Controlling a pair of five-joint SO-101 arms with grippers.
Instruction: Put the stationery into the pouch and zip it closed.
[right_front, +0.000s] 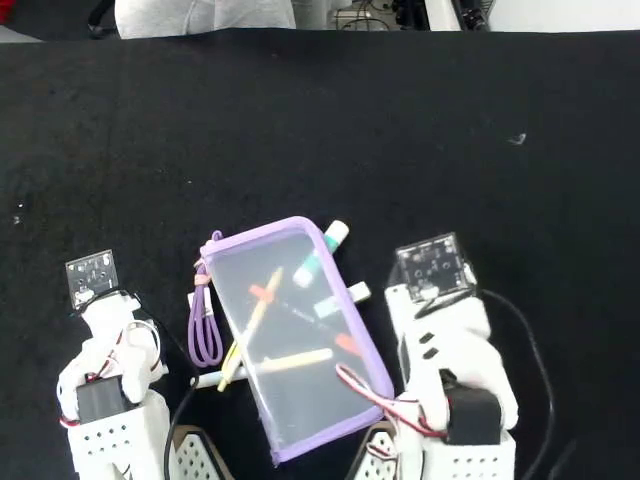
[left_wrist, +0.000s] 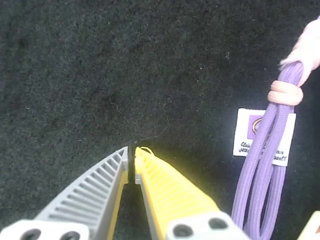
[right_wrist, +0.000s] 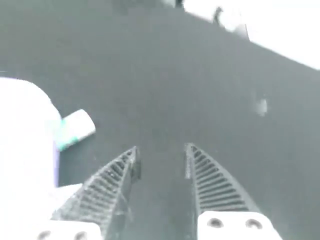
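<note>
Purple-trimmed clear pouch (right_front: 290, 320) lies at the frame's lower centre on the black surface (right_front: 400, 130), pens (right_front: 295, 362) underneath. My left tool (left_wrist: 133, 154) is pinched together, holding nothing; my right tool (right_wrist: 161, 152) gapes, empty.

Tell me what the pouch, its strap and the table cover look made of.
Pouch: clear, slightly glossy soft plastic, probably vinyl, since the stationery shows through it; the purple edging looks like fabric. Strap: purple woven cord with a fine ribbed weave. Table cover: matte black cloth, likely felt, with a fuzzy nap.
</note>
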